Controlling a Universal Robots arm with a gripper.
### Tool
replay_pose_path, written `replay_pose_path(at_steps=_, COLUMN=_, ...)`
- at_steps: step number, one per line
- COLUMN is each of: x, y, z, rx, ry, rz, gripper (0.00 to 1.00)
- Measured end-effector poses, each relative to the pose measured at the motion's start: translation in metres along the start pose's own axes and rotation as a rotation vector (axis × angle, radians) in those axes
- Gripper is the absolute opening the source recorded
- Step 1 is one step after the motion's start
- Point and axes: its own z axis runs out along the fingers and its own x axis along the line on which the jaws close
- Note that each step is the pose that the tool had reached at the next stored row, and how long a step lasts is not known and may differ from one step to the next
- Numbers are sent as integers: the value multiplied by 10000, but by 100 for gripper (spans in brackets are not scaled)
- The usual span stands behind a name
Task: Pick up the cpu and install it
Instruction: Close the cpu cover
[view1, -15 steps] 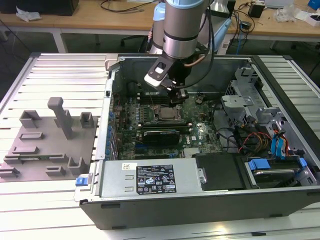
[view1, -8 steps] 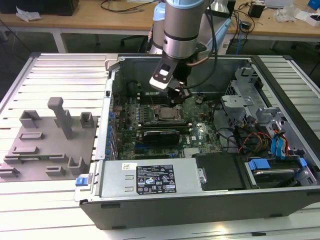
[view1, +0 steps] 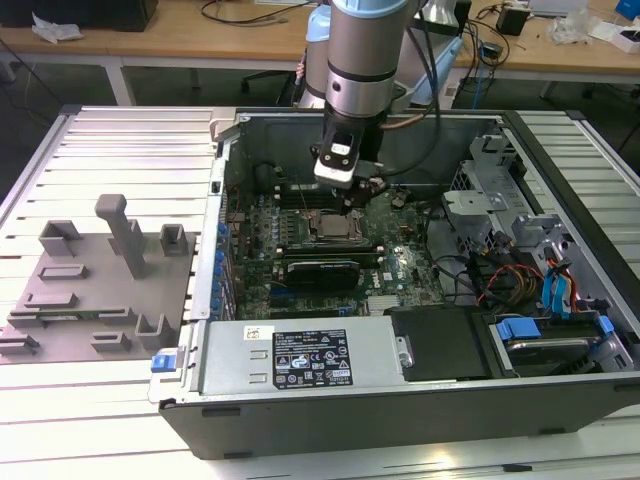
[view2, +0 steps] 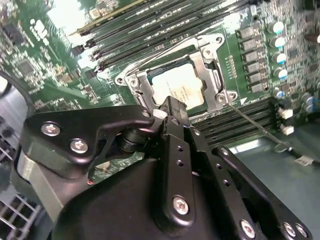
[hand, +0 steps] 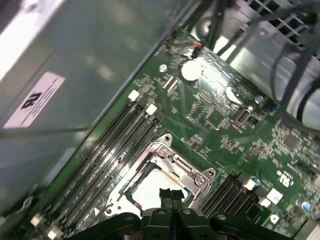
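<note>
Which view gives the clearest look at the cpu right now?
The second wrist view: the cpu lies in its socket, most of its top exposed. In the first wrist view the tool overlaps it; the exterior view shows it small.

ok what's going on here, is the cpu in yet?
The arm's gripper hangs inside the open computer case, over the motherboard's socket. The cpu lies in that socket, and its silver top is visible in both wrist views. The gripper is shut and holds nothing. Whether its tips touch the chip is unclear.
</note>
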Motion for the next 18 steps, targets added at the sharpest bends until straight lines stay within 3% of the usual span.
replay_pose_path(at_steps=16, x=0, y=0, z=2, rx=-20, ry=30, rz=-3696, gripper=11)
replay_pose_path(at_steps=18, x=0, y=0, z=2, rx=-23, ry=35, rz=-4333, gripper=11)
